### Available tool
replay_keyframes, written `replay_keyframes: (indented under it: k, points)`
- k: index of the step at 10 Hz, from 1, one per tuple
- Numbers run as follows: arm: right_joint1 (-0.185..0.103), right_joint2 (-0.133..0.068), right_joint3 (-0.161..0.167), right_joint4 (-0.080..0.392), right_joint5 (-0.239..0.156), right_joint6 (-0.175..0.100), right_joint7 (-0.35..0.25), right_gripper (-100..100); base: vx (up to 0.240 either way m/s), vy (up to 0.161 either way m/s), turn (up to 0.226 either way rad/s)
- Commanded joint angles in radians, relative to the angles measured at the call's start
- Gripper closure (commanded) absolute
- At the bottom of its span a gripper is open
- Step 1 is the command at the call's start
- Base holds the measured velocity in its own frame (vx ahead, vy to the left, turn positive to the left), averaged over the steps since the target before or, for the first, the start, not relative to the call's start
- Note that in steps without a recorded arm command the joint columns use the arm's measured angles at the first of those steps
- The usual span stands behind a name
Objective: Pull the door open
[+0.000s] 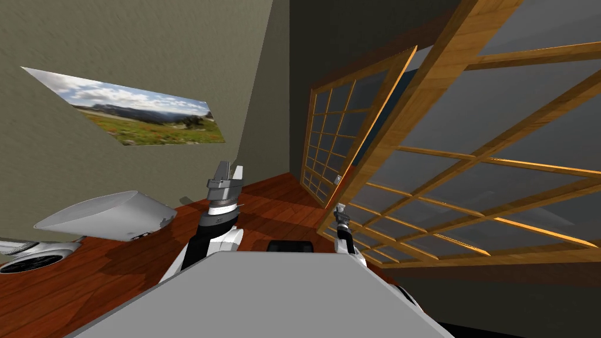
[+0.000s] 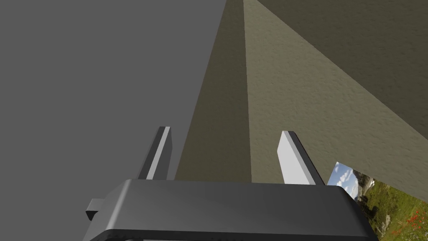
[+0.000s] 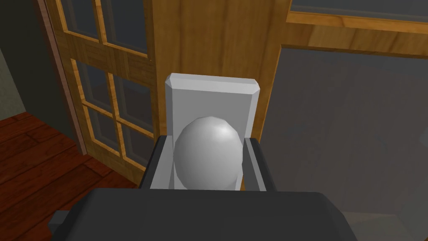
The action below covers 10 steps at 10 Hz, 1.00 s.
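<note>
Red-brown floor [image 1: 264, 199] and olive walls [image 1: 117, 47] surround a wooden door [image 1: 446, 76] with glass panes, which stands close on my right. A second leaf [image 1: 346, 129] of the same make stands beyond it.

The right end effector [image 3: 207, 144] is at the door's edge. Its two fingers [image 3: 161, 146] press the sides of the knob [image 3: 207, 155], so it holds the knob firmly. The left end effector [image 1: 229, 173] is raised in front of my chest, its fingers wide apart and holding nothing.

I judge that the grasp is made and the pull is the step in hand. The next move calls for drawing the right arm back towards my body along an arc about the hinges. The grip must stay tight, and the base may need to give way so the leaf can swing. Whether the door has left its frame yet, I cannot tell.

The knob is a smooth, pale grey, egg-shaped ball on a plain grey plate [image 3: 211, 96], fixed to the door's broad stile. Being round and smooth, it may slip between thin fingers if the pull goes off line.
</note>
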Motion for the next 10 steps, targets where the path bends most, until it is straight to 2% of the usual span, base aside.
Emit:
replay_keyframes:
  k: [1,6,7,8,10]
  points:
    - [0.009,-0.005,0.018,-0.001,0.011,-0.002,-0.022,100,-0.209,0.002,0.091]
    - [0.029,-0.039,0.077,-0.015,0.049,-0.012,-0.100,100,-0.237,-0.013,0.098]
    - [0.032,-0.044,0.085,-0.017,0.055,-0.014,-0.111,100,-0.241,0.002,0.081]
    - [0.032,-0.042,0.078,-0.018,0.050,-0.007,-0.101,100,-0.111,0.005,0.014]
    - [0.048,-0.058,0.108,-0.024,0.072,-0.022,-0.137,100,-0.205,-0.047,0.091]
